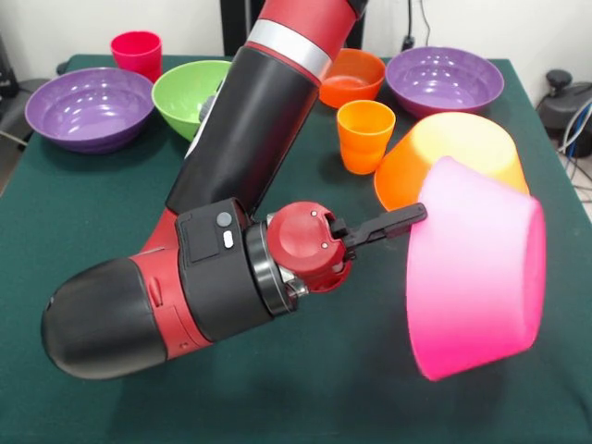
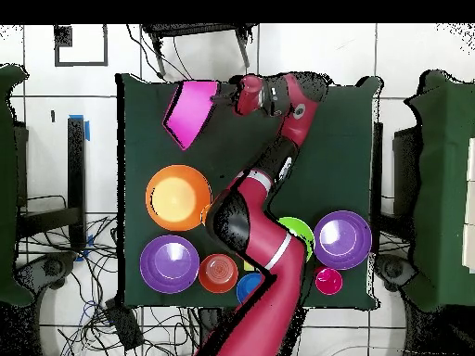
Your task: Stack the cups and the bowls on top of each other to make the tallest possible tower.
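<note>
My gripper (image 1: 416, 216) is shut on the large pink bowl (image 1: 476, 273), holding it tilted on its side at the right of the front view; only one black finger (image 1: 388, 225) shows against the bowl's wall. In the overhead view the gripper (image 2: 221, 96) and pink bowl (image 2: 190, 113) are near the table's top edge. The large orange bowl (image 1: 458, 148) lies upside down just behind the pink one. An orange cup (image 1: 365, 135) stands beside it. The pale yellow cup is hidden in the front view.
Along the far side stand a red cup (image 1: 137, 52), a purple bowl (image 1: 89, 107), a green bowl (image 1: 188, 92), a small orange-red bowl (image 1: 352, 77) and a second purple bowl (image 1: 445, 80). A small blue bowl (image 2: 247, 288) shows overhead. My arm (image 1: 231, 166) crosses the table's middle.
</note>
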{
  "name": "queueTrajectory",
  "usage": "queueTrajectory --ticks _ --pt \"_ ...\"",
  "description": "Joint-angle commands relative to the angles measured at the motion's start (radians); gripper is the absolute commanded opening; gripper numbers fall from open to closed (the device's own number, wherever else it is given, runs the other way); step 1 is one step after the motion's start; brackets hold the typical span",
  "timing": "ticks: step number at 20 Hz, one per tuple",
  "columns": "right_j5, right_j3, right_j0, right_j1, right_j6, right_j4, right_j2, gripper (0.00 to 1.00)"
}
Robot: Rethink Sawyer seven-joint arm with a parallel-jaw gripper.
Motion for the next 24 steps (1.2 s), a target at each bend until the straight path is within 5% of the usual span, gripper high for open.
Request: queueTrajectory --ticks 1,12,20,24 --pt "-0.013 -0.131 0.026 0.055 -0.245 -0.027 0.013 0.00" --pt "0.035 -0.158 0.041 0.056 -0.232 0.039 0.015 0.00" --pt "0.252 -0.327 0.108 0.011 -0.149 0.344 0.030 0.00" --pt "0.341 -0.425 0.119 -0.026 -0.170 0.405 0.039 0.00"
